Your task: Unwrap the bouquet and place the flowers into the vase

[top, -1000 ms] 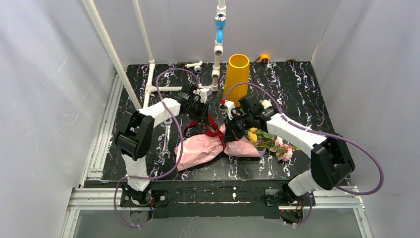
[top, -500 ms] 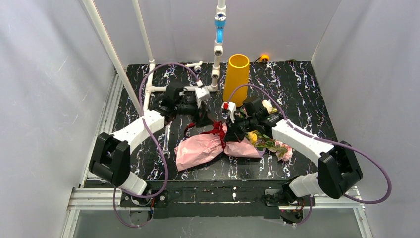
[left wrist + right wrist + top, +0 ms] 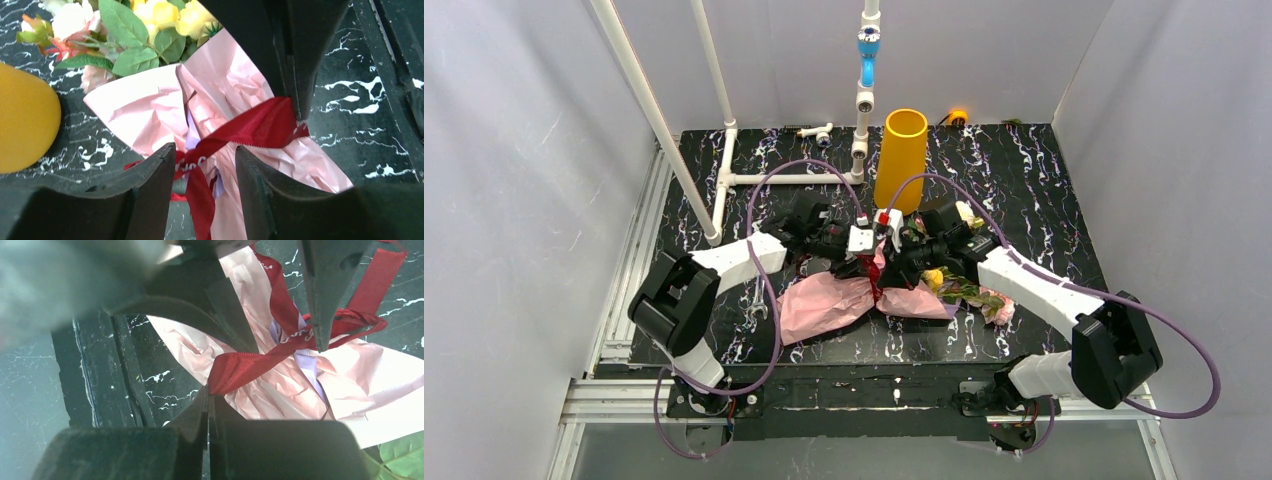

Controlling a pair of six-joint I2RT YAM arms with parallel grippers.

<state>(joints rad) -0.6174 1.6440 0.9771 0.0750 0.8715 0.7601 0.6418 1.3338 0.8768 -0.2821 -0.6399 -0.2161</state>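
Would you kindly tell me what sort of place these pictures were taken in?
Most likely a robotics lab test cell: plain grey panel walls box in a black marbled tabletop edged by aluminium rails, with a white pipe frame at the back.

This was a robotics lab test cell, not a lived-in room. Plain grey-white panels (image 3: 514,200) closed it in on the left, right and top of the frame. A black marbled desk (image 3: 1044,190) sat on bare aluminium rails (image 3: 864,395) along the bottom and left edges. A left arm (image 3: 724,258) and a right arm (image 3: 1034,285) were bolted there, trailing purple cables (image 3: 1169,330). White pipework (image 3: 724,150) stood at upper left, and an orange lamp (image 3: 958,116) glowed at the back
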